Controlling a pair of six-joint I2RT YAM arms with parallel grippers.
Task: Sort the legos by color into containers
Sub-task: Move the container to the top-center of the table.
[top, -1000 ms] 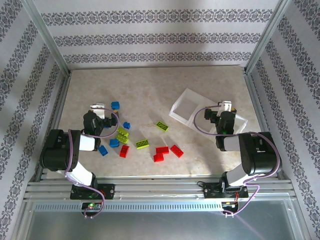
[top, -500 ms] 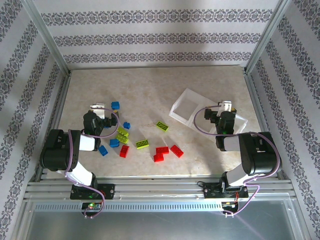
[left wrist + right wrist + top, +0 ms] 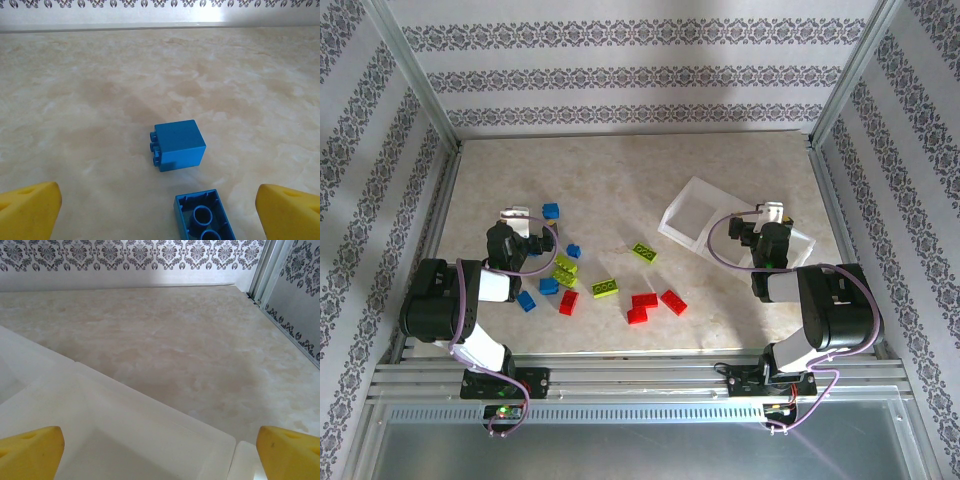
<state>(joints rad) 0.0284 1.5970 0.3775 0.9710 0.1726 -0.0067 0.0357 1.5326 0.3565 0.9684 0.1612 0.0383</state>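
W/ left gripper (image 3: pixel 160 216) and right gripper (image 3: pixel 160 455) both gaping and nothing held, the legos (image 3: pixel 605 287) lie loose on the table (image 3: pixel 620 180) centre-left and the containers (image 3: pixel 692 212) sit at right, so the risk is: left fingers (image 3: pixel 30 212) closing near two adjacent blue bricks (image 3: pixel 177 145) may knock one away.

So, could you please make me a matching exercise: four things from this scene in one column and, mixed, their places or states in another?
1. bins
2. red bricks
3. blue cube
4. lime brick nearest the bins

a. lying on its side
b. alone, between the other bricks and the bins
c. right of all the bricks
d. three close together, one apart

Pairs: 1-c, 2-d, 3-a, 4-b
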